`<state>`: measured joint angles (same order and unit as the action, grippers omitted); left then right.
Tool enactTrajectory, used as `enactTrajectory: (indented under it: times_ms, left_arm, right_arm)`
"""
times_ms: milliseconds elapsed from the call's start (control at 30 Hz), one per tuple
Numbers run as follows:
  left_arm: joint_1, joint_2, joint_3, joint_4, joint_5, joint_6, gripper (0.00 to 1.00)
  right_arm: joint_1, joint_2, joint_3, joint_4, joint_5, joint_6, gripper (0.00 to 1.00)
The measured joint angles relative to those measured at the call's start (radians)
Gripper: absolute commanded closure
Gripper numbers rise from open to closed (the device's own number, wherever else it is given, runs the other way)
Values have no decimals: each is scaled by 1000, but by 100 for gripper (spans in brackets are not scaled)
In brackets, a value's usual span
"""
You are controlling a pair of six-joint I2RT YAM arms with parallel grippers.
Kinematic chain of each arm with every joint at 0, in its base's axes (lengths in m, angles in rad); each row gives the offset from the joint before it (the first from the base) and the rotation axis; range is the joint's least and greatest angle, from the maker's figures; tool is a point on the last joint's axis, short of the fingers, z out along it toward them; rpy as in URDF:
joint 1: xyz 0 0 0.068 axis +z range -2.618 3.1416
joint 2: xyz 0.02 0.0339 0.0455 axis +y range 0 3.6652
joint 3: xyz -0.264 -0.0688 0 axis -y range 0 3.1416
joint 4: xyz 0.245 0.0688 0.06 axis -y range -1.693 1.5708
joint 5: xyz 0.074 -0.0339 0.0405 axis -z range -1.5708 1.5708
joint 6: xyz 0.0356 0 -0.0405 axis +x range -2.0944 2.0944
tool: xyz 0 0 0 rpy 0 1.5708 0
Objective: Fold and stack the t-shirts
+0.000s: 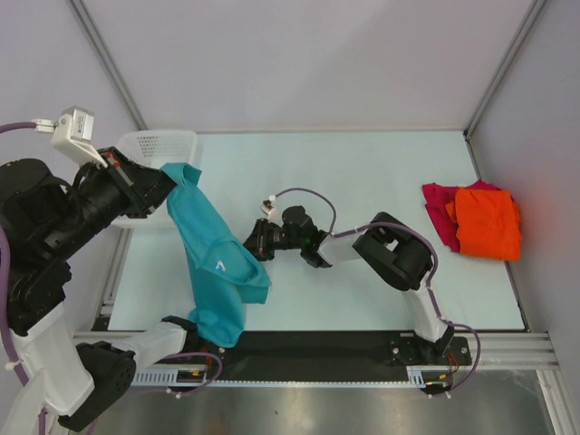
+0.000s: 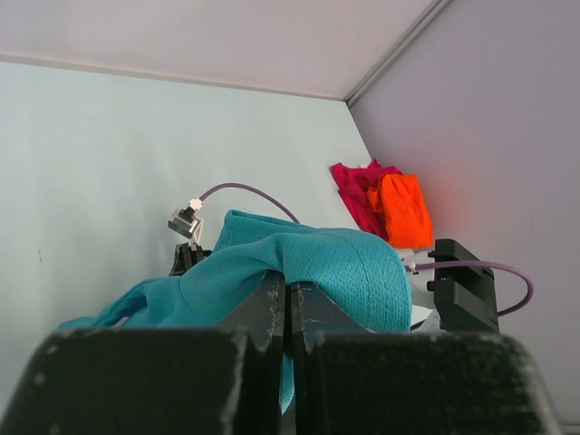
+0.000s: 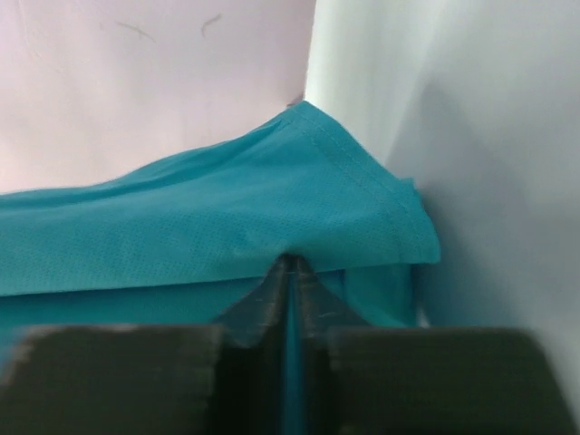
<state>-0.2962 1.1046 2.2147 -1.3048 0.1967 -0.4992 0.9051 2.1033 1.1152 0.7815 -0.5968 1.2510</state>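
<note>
The teal-blue t-shirt (image 1: pixel 213 245) hangs stretched from upper left down to the table's near edge. My left gripper (image 1: pixel 168 181) holds its top end above the basket; in the left wrist view that gripper (image 2: pixel 290 290) is shut, with teal cloth (image 2: pixel 335 263) pinched between the jaws. My right gripper (image 1: pixel 254 243) meets the shirt's right edge at mid-table. In the right wrist view it (image 3: pixel 290 263) is shut on a fold of the teal cloth (image 3: pixel 227 217) near a hemmed corner. The orange t-shirt (image 1: pixel 488 222) lies folded on the magenta-red t-shirt (image 1: pixel 438 204) at the far right.
A white mesh basket (image 1: pixel 159 145) stands at the table's back left, partly behind my left arm. Frame posts rise at both back corners. The right arm's elbow (image 1: pixel 394 254) rests low over the table's middle right.
</note>
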Motion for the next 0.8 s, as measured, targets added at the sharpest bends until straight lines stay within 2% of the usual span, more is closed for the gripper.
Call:
enactTrajectory:
  times_ms: [233, 333, 500, 633, 800]
  left_arm:
    - [0, 0, 0, 0, 0, 0, 100]
    - [0, 0, 0, 0, 0, 1, 100]
    - [0, -11, -32, 4, 0, 1, 100]
    - [0, -15, -60, 8, 1, 1, 100]
    - [0, -14, -63, 11, 2, 1, 100]
  right_arm:
    - [13, -8, -21, 0, 12, -18, 100]
    - [-25, -79, -53, -117, 54, -94, 100]
    - [-145, -306, -58, -415, 238, -282, 100]
    - [-195, -459, -50, -526, 361, -373, 100]
    - [-189, -475, -26, -568, 382, -415, 100]
